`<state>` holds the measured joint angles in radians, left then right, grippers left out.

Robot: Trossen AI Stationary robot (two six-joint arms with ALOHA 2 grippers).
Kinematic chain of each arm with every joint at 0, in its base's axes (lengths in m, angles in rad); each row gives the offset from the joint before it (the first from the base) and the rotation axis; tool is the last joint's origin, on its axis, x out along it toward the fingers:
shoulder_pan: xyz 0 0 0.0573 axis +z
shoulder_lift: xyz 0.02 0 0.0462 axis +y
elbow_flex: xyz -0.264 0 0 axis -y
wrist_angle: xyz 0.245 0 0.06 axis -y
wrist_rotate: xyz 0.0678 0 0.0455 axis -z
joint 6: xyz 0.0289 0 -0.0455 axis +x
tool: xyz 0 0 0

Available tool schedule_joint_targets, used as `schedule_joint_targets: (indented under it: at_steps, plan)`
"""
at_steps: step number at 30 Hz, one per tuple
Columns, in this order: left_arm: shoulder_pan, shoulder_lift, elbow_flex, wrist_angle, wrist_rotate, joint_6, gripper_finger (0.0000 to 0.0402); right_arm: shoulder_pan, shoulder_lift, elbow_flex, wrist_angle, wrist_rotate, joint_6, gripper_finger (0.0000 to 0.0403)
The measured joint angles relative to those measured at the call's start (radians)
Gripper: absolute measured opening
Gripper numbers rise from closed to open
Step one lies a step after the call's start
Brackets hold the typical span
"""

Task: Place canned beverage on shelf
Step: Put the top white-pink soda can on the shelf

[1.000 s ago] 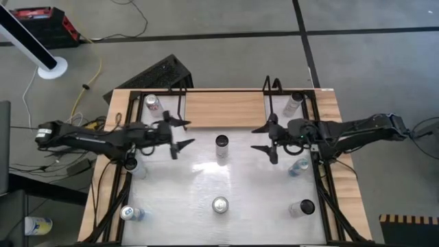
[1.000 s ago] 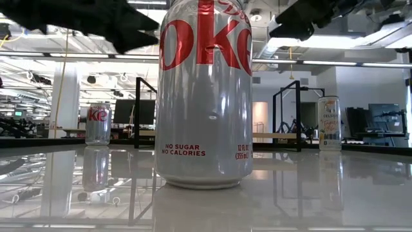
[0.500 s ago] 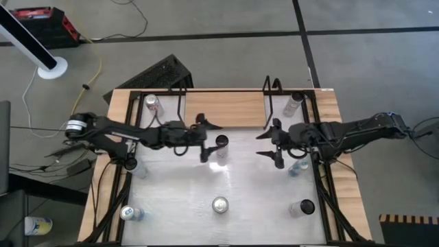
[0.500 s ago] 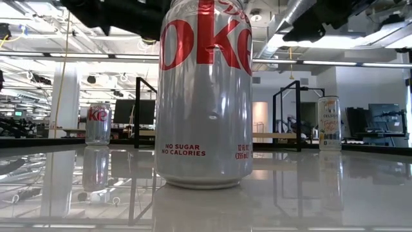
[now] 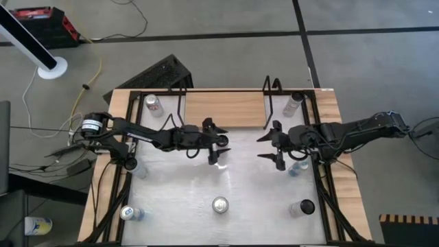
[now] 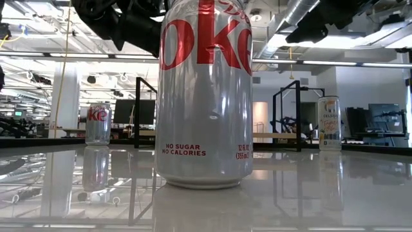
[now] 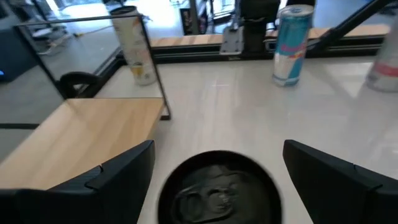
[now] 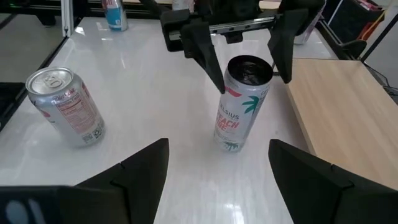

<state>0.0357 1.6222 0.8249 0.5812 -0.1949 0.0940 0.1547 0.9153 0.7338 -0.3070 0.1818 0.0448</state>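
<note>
I have the left tool spread wide around the slim Celsius can, which stands upright on the white counter just in front of the shelf at the far edge. A silver can sits at the counter's far left corner and a Coke can near the front edge. The right tool hangs spread beside the Celsius can, with another can at the far right corner.
</note>
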Motion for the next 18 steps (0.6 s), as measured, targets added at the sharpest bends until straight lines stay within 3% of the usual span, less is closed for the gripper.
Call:
schedule_joint_targets:
  at_steps: [4, 18]
  plan:
    - [0.0, 0.0, 0.0, -0.01, -0.044, 0.024, 0.0341, 0.0, 0.002, 0.0, 0.001, 0.001, 0.0, 0.0302]
    - [-0.001, 0.0, 0.0, -0.099, -0.024, -0.025, 0.0341, -0.033, 0.002, 0.0, 0.009, 0.004, 0.0, 0.0302]
